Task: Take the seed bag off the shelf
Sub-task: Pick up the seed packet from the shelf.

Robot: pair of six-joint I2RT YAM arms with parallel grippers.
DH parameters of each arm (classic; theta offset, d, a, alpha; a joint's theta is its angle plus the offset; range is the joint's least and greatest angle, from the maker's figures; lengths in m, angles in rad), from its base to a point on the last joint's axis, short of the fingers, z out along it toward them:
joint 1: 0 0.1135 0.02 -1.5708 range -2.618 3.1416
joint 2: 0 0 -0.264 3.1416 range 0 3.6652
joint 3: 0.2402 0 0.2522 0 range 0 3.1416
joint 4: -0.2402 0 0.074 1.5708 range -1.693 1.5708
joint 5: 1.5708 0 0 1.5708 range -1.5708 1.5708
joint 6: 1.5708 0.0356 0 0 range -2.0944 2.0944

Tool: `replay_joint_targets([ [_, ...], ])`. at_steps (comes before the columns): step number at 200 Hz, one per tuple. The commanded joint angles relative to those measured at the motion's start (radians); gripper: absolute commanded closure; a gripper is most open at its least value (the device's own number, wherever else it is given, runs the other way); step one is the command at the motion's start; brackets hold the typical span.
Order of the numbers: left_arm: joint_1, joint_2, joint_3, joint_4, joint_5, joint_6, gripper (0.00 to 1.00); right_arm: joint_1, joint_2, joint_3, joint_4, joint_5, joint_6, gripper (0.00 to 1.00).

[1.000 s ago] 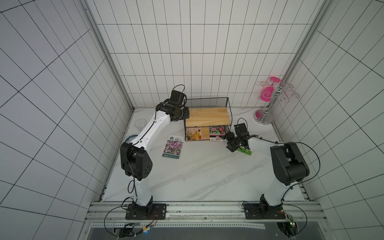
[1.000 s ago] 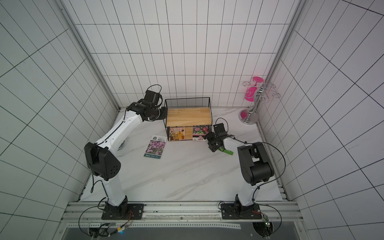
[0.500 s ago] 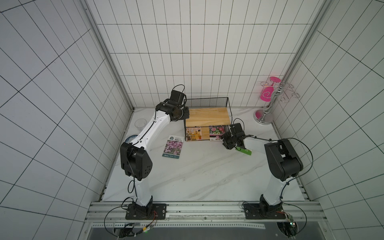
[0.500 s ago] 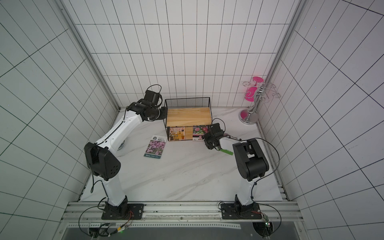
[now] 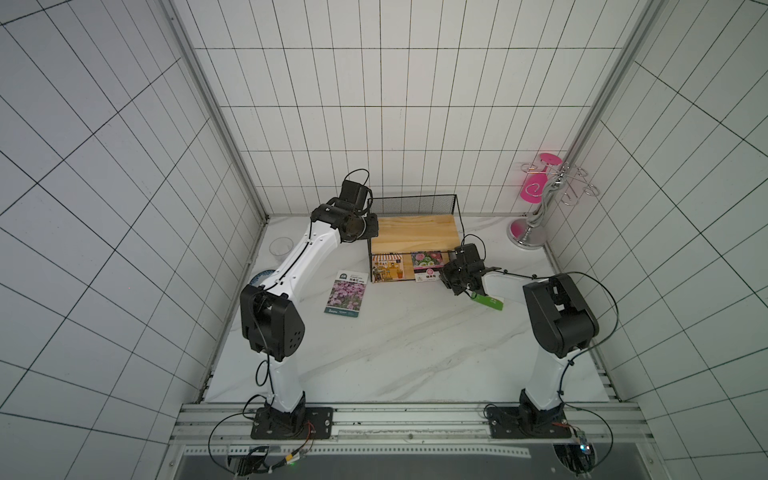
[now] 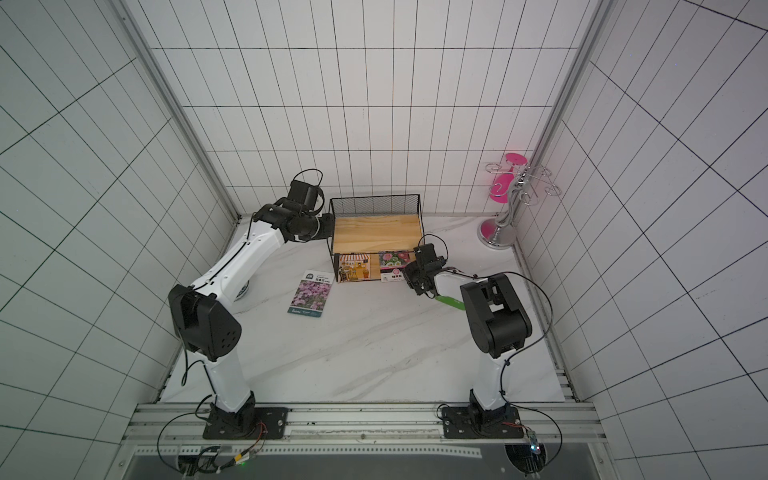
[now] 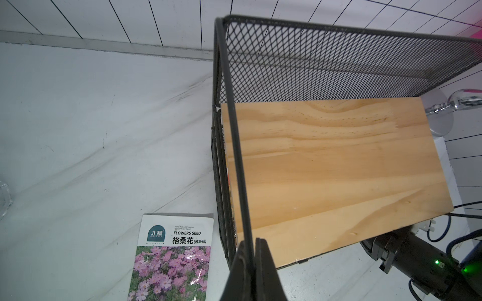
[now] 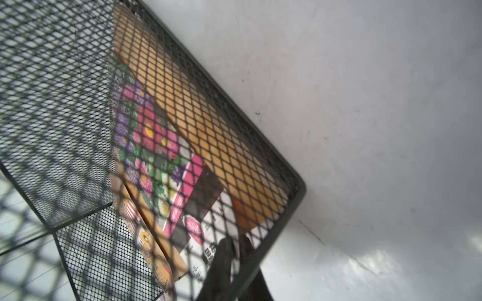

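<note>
Shelf (image 5: 415, 233): small two-tier rack with a black wire frame, a black diamond-mesh back and two pale pine boards with visible grain. The top board is bare. It stands at the back of the bench (image 5: 395, 353), a smooth white marble-look slab with grey veins.

Room: white rectangular wall tiles (image 5: 374, 124) with dark grout on three sides, and an aluminium rail (image 5: 395, 419) along the front.

Seed packets, count three.
- Two lie flat, side by side, on the lower board. The seed bag (image 5: 427, 262) is glossy, printed with pink and purple flowers, has a white label end, and lies nearer the right arm. Beside it is an orange-yellow shop-front packet (image 5: 386, 269).
- The third, a cosmos packet (image 5: 346, 293) marked FLOWERS SEED, lies on the bench on the left arm's side of the shelf.

Left gripper (image 7: 254, 241): fingers closed on the shelf's top side wire.

Right gripper (image 8: 236, 238): fingers (image 8: 224, 258) pinched together on the white label end of the seed bag at the shelf's front right corner, seen through mesh.

Also:
- One chrome twisted-wire stand (image 5: 536, 216) carrying one pink glass (image 5: 534, 189), in the back right corner.
- One green strip (image 5: 490, 302) beneath the right arm.
- One clear cup (image 5: 280, 247) at the left edge.
</note>
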Motion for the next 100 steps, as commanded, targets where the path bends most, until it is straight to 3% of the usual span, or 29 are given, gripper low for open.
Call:
replay_joint_targets([
  [1,0.03,0.064,-0.042,-0.116,-0.05,0.018,1.0,0.015,0.0,0.028,0.011,0.03,0.004,0.97],
  [41,0.032,0.062,-0.045,-0.114,-0.05,0.019,1.0,0.016,-0.03,0.023,0.011,0.001,-0.015,1.0],
  [100,0.042,0.053,-0.046,-0.114,-0.056,0.027,1.0,0.015,-0.157,0.015,-0.116,-0.146,-0.119,1.0],
])
